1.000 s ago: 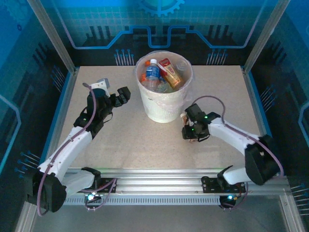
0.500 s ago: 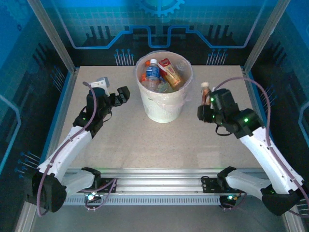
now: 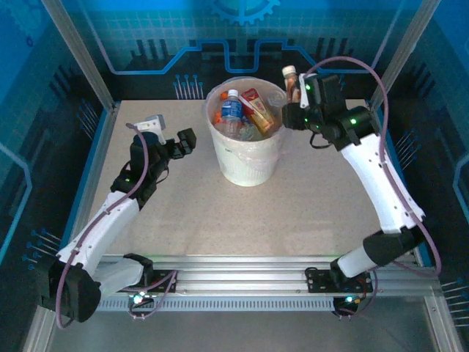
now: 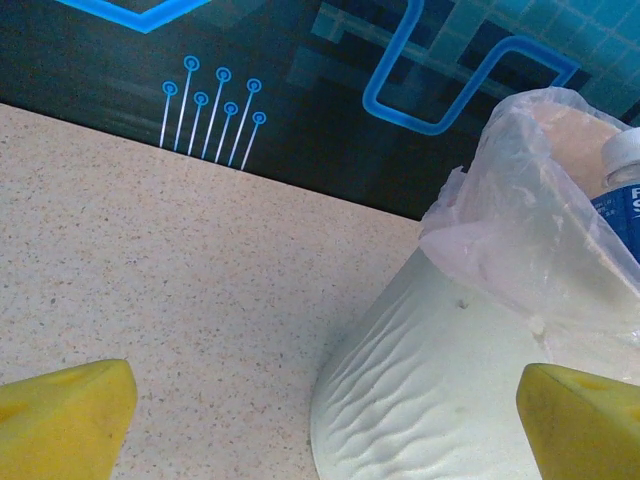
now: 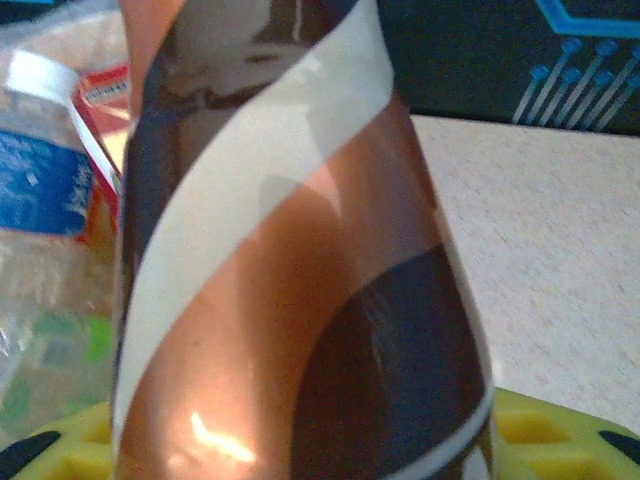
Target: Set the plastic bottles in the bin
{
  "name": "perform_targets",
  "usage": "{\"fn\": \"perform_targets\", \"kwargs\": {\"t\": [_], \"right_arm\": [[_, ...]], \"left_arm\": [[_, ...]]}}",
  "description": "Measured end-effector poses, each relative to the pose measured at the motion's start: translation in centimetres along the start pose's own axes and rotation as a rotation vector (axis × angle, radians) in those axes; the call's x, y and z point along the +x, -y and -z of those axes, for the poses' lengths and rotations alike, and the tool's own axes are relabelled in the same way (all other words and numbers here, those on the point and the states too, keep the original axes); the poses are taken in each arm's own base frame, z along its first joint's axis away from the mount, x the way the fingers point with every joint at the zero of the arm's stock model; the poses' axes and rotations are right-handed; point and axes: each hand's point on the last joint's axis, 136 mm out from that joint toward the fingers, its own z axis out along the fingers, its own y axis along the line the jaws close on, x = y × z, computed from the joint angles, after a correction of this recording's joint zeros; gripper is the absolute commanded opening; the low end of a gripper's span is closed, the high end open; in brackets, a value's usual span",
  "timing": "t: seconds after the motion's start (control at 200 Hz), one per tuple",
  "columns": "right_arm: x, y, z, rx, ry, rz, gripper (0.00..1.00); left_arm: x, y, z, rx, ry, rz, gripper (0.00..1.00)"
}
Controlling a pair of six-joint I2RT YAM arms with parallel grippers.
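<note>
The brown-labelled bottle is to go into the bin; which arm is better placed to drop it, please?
Right: the right hand grips the brown-labelled bottle beside the bin rim; the left hand is open and empty.

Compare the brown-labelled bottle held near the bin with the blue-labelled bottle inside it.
The brown-labelled bottle is gripped in the right arm's jaws, raised by the rim of the bin. The blue-labelled bottle sits inside the bin. The brown-labelled bottle's label swirls brown and cream, while the blue-labelled bottle's label is blue. Both are small bottles, cap upward.
</note>
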Motion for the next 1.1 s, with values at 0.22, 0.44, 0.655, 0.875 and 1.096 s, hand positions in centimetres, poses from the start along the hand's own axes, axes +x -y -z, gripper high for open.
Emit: {"fn": "perform_targets", "kwargs": {"t": [0.22, 0.44, 0.655, 0.875, 1.096], "right_arm": [[-2.5, -1.6, -3.3, -0.022, 0.008, -0.023, 0.44], [-2.1, -4.4, -6.0, -0.043, -0.029, -0.043, 0.51], [-0.3, -5.2, -7.3, -0.009, -0.086, -0.036, 0.56], [-0.2, -4.3, -7.3, 0.035, -0.089, 0.013, 0.71], [-0.1, -4.0, -7.4, 0.053, -0.094, 0.071, 0.83]], "left_arm": [[-0.3, 0.2, 0.0, 0.007, 0.013, 0.001, 0.99], [-0.3, 0.1, 0.0, 0.006, 0.013, 0.0, 0.99], [-0.3, 0.1, 0.0, 0.006, 0.012, -0.001, 0.99], [-0.2, 0.1, 0.0, 0.005, 0.01, 0.0, 0.99], [0.0, 0.0, -0.1, 0.002, 0.006, -0.001, 0.99]]}}
